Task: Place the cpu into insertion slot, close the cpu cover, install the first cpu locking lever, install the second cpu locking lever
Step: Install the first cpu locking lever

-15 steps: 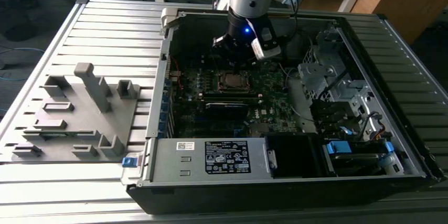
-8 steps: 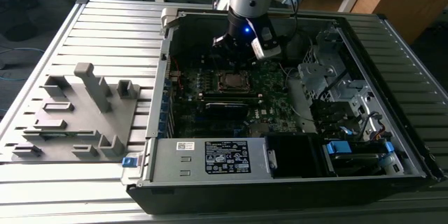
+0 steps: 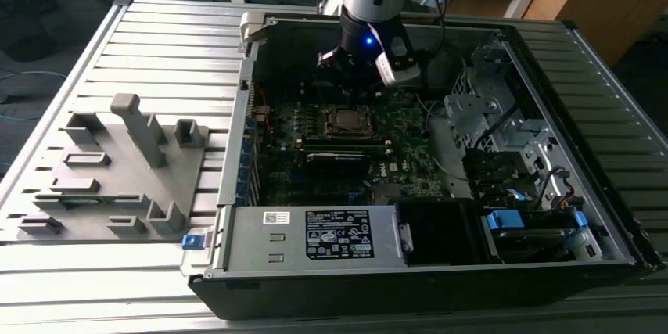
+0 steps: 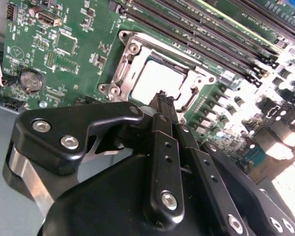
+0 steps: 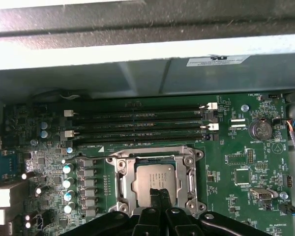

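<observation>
Hand [image 4: 163,97] closed, tip-down over cpu [image 5: 151,181]

Your open computer case [image 3: 418,291] on the slatted table [image 3: 156,37], grey fixture block [image 3: 105,193] beside it, 4 long black slots [image 5: 137,127], seemingly a coin battery [image 5: 260,129].

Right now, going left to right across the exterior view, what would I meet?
Grey fixture block → computer case's side wall → cpu → metal drive cage.
</observation>
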Action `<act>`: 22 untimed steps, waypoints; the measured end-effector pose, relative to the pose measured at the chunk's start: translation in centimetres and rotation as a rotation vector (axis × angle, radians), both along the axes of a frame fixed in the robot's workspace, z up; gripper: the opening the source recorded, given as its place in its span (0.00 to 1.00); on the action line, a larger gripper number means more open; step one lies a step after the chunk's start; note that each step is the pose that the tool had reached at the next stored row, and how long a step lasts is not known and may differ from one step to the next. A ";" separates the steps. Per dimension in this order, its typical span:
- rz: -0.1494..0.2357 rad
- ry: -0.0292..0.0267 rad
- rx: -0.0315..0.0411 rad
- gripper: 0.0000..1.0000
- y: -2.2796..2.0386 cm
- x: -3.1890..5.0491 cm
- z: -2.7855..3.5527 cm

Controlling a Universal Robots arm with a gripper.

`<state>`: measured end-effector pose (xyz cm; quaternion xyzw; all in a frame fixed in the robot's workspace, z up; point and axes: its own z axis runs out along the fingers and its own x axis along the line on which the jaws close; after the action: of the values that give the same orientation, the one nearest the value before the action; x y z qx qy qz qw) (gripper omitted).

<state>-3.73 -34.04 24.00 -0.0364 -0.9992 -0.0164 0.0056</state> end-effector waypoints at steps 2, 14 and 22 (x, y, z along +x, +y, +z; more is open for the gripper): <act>0.000 -0.0001 0.0003 0.11 0.00 0.00 0.00; 0.000 0.0000 0.0000 0.11 0.00 -0.81 0.02; 0.000 0.0000 0.0000 0.11 0.00 -1.67 0.01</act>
<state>-5.40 -34.04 24.01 -0.0363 -0.9992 -0.0164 0.0056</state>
